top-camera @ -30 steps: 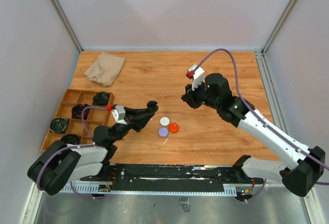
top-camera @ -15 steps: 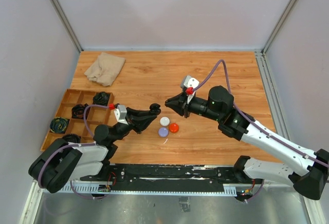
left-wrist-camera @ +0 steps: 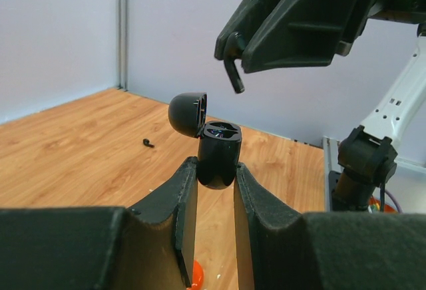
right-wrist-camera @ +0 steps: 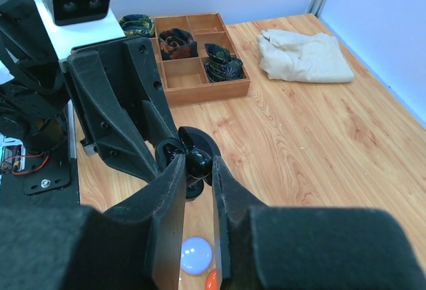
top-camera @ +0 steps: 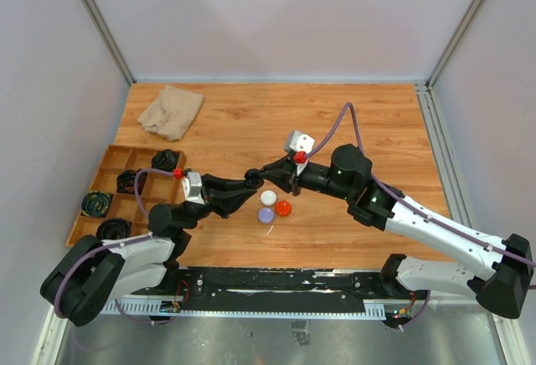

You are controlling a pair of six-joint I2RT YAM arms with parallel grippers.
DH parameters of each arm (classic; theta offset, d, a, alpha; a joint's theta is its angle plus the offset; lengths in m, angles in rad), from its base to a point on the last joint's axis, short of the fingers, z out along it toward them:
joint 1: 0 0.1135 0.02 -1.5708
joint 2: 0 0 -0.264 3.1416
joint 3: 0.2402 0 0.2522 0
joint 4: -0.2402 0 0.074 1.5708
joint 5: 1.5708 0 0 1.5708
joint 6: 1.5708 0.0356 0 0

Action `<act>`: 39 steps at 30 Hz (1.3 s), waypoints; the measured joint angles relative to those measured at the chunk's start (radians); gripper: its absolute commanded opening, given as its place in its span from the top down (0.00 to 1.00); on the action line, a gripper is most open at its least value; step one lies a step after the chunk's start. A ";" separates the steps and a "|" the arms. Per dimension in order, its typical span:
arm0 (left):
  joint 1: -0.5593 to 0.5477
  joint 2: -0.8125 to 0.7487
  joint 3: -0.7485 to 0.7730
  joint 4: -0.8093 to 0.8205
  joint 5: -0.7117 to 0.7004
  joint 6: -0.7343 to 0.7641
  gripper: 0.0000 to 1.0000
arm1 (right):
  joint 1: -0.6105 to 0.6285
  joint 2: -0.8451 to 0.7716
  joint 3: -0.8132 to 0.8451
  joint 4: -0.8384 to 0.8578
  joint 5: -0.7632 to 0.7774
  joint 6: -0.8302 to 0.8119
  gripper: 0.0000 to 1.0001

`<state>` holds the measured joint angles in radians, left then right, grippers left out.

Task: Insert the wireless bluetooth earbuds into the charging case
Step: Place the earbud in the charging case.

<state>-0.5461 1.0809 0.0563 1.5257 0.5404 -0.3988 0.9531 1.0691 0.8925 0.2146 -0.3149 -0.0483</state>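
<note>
Now left fingers clamp glossy rounded case; right fingers pinch black stemmed earbud.

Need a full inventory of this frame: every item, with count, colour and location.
charging case: 1, black, lid open, gripped above the table
held earbud: 1, black, pinched just above the open case
loose earbud: 1, black, lying on the table beyond the case
pucks: 3, white, lilac, red, clustered at table centre
cloth: 1, beige, crumpled, far left corner
tray: 1, wooden, compartmented, left edge
coiled items: 4 visible, dark, in separate tray compartments
table: 1, wood grain
left gripper: shut on the charging case
right gripper: shut on the held earbud
</note>
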 measured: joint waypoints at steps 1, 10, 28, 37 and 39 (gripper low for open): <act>0.000 -0.003 0.002 0.000 0.005 -0.003 1.00 | 0.000 0.002 -0.001 0.002 0.000 -0.002 0.88; 0.000 -0.035 0.011 0.000 0.022 -0.018 1.00 | 0.031 0.028 -0.006 0.032 -0.020 -0.006 0.88; 0.000 -0.080 0.011 0.000 0.015 -0.033 1.00 | 0.055 0.026 -0.009 0.078 -0.031 -0.020 0.89; 0.000 -0.080 0.011 0.000 0.024 -0.049 1.00 | 0.055 0.009 -0.021 0.111 -0.005 -0.024 0.89; 0.000 -0.080 0.011 0.000 0.024 -0.055 1.00 | 0.055 0.010 -0.021 0.113 -0.005 -0.025 0.89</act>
<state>-0.5461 1.0012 0.0673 1.5261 0.5644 -0.4534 1.0077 1.0794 0.8711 0.3279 -0.3202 -0.0734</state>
